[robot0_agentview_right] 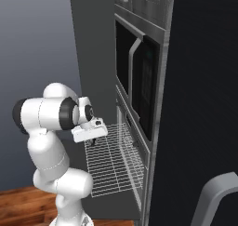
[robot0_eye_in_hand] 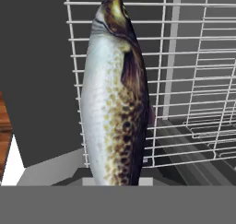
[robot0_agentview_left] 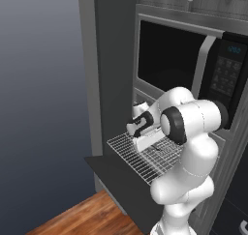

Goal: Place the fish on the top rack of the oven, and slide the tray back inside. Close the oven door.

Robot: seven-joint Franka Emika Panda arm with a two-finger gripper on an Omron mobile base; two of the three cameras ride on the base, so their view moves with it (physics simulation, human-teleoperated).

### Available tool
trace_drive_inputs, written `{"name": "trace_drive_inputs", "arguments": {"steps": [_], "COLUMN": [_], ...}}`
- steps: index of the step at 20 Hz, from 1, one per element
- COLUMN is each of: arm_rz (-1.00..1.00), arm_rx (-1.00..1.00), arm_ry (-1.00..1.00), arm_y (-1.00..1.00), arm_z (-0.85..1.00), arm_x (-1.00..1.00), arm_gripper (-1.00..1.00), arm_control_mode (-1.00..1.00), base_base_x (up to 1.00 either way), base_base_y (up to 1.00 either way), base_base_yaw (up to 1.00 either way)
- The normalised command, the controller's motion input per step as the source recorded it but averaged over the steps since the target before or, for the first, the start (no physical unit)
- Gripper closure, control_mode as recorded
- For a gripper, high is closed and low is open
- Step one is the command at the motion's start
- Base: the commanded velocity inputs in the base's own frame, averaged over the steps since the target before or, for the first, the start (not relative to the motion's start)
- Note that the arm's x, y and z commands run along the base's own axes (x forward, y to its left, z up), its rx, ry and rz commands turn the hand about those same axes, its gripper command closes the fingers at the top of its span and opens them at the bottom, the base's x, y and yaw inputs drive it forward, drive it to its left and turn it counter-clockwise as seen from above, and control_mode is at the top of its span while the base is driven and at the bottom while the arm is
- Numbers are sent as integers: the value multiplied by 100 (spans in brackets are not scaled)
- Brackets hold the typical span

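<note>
The white robot arm with dark joints bends at its elbow and reaches forward, with its hand turned down toward the floor. Its two-finger gripper [robot0_agentview_right: 93, 140] hangs low over the near part of the flat silver wire-mesh top rack [robot0_agentview_right: 111, 171]. The gripper is closed on the small silver-and-brown spotted fish [robot0_eye_in_hand: 116, 98], which hangs from it just above the mesh (from the hand camera, the fish looks long and big, with its head pointing away from the hand). The rack [robot0_agentview_left: 140, 159] is pulled out of the grey steel wall oven [robot0_agentview_left: 145, 96]. It sits above the wide dark-grey flat oven door [robot0_agentview_left: 118, 181], which is folded down flat and open. Higher up, above the oven, is the black microwave with a keypad [robot0_agentview_left: 193, 67].
</note>
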Motion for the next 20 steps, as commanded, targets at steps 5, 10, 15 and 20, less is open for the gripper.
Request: {"name": "trace_drive_inputs", "arguments": {"steps": [5,10,15,20], "arm_rz": [0,0,0,0], "arm_rx": [-4,-7,-6,-4], "arm_ry": [4,0,-3,-8], "arm_y": [-2,0,-5,-13], "arm_z": [-51,-59,-46,-40], "arm_x": [50,43,8,9], "arm_gripper": [100,100,100,100], "arm_control_mode": [-100,-100,-100,-100], "base_base_x": [0,0,0,0], "base_base_y": [0,0,0,0], "base_base_yaw": [0,0,0,0]}}
